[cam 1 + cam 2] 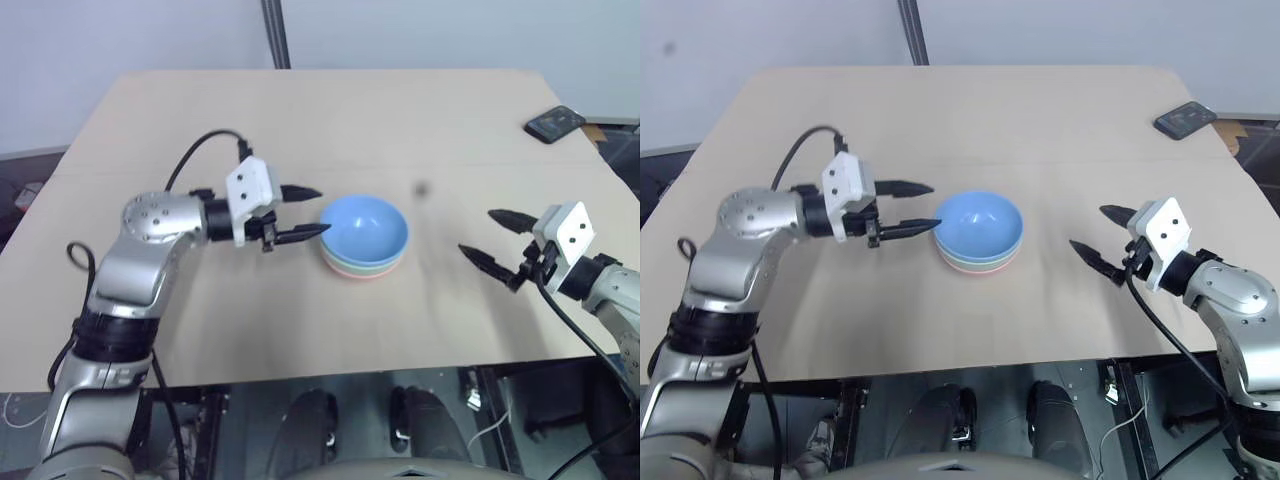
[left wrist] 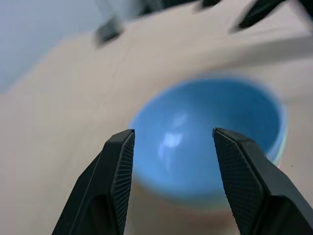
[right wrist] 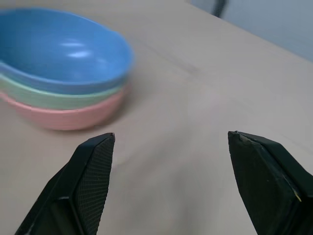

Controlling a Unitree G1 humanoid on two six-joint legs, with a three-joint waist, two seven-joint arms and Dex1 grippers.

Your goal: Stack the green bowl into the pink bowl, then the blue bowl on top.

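All 3 bowls are nested mid-counter (image 1: 300, 110): pink bowl (image 3: 73, 116) at the bottom, green bowl (image 3: 54, 96) in it, blue bowl (image 1: 364, 228) on top. Stack looks seated and level, only thin rims of pink and green showing. Reads as task done.

Left claw (image 1: 305, 213) sits just beside the stack on its left, pointing at it, jaws apart, nothing held. Lower fingertip is very close to the blue rim; can't tell if it touches. Right claw (image 1: 492, 237) is well apart from the stack on the right, jaws wide, empty.

Handling guess: thin smooth plastic, so light, stiff, a bit slippery, not fragile. Best hold is a pinch across the rim wall, 1 finger inside, 1 outside. Nested, a lift by the blue rim may bring only that bowl or drag the others. A nudge would slide the whole stack easily.

Phone (image 1: 555, 123) at the far right corner, out of the way.
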